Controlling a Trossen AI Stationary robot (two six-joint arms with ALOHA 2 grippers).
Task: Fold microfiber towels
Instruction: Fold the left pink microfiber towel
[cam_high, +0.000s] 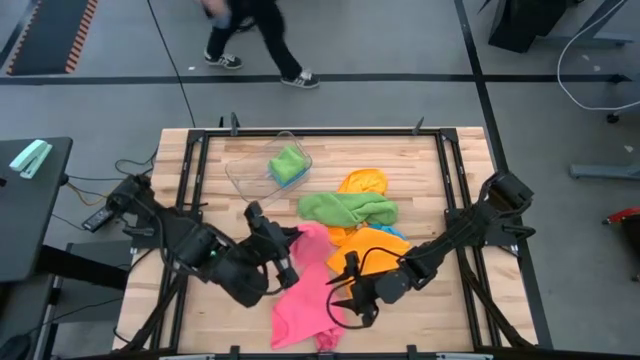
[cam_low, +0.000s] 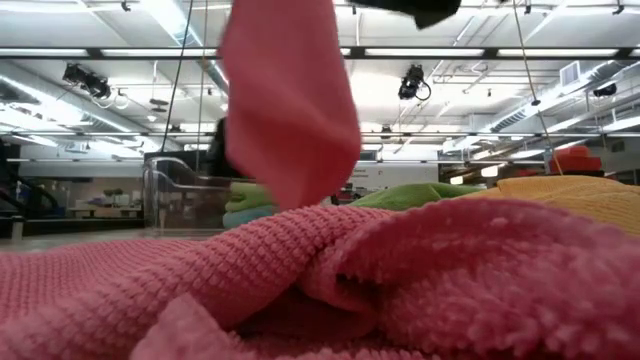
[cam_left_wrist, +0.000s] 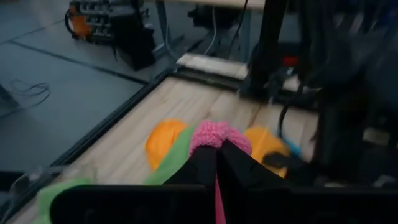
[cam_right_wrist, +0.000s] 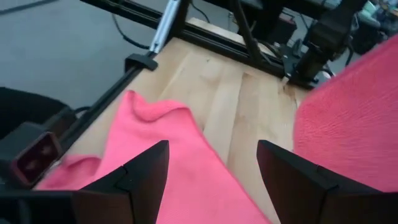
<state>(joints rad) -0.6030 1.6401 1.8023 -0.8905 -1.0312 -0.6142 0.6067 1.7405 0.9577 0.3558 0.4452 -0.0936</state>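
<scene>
The left gripper (cam_high: 290, 262) is clamped on one edge of the pink microfiber towel (cam_high: 305, 295), lifting it off the wooden table (cam_high: 420, 165) while the rest trails toward the front edge; the right gripper (cam_high: 345, 290) hangs just above the same towel, fingers spread, holding nothing

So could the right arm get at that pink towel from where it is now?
Probably yes. The right gripper is open and hangs just above the pink towel, nothing between them, while the left gripper holds its far corner up.
</scene>
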